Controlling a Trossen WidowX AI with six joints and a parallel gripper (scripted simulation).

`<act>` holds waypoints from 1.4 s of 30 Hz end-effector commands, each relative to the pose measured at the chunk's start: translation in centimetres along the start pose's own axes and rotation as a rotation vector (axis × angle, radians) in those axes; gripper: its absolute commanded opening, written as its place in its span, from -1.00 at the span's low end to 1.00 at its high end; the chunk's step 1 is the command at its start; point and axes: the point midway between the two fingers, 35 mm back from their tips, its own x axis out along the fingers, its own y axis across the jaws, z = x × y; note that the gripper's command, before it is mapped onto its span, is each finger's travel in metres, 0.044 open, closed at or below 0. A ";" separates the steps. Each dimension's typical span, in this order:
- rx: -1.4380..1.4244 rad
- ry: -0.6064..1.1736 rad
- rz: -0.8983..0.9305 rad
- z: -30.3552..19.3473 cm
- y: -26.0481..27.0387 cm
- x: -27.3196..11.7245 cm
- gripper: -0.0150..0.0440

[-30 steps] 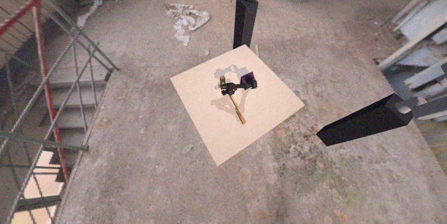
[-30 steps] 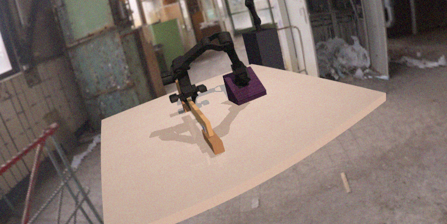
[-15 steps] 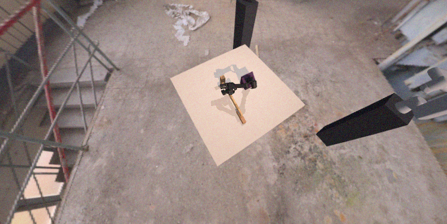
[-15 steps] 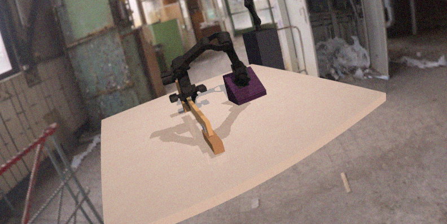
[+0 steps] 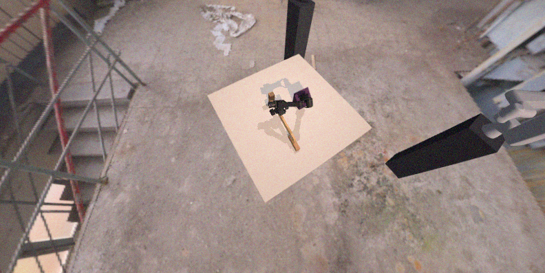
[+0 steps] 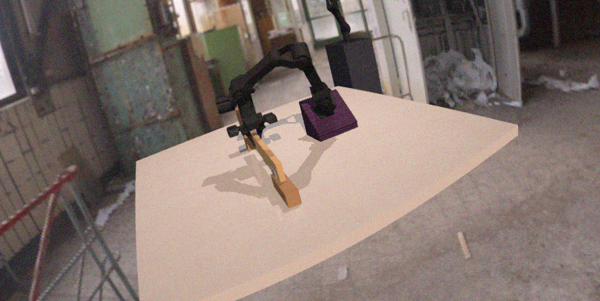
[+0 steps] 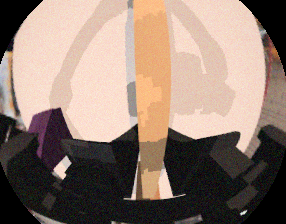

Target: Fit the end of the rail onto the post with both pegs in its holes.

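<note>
From the top, your gripper (image 5: 276, 112) (image 6: 253, 132) (image 7: 148, 125) is over the post end of the rail (image 5: 287, 130) (image 6: 267, 154) (image 7: 153, 75); the post (image 5: 271, 97) (image 6: 238, 114) lies just beyond, roughly along the rail's long axis.

In the exterior view, the rail runs away from your fingers to the footboard block (image 5: 296, 147) (image 6: 288, 192), its far end at the bracket. Whether the pegs are in the holes, you can't tell.

In the wrist view, your fingers are nearly closed, clamped on the rail, which passes between them.

Worn concrete floor (image 5: 171, 210) (image 6: 524, 223), tiled wall (image 6: 54, 130).
</note>
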 end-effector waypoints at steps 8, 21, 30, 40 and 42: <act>0.002 -0.002 -0.004 -0.5 0.0 -0.2 -0.49; 0.002 -0.002 -0.004 -0.9 0.0 0.0 -0.49; 0.002 -0.001 -0.004 -1.2 0.0 0.0 -0.49; 0.002 -0.001 -0.004 -1.5 0.0 -0.1 -0.49; 0.002 -0.001 -0.004 -1.5 0.0 -0.1 -0.49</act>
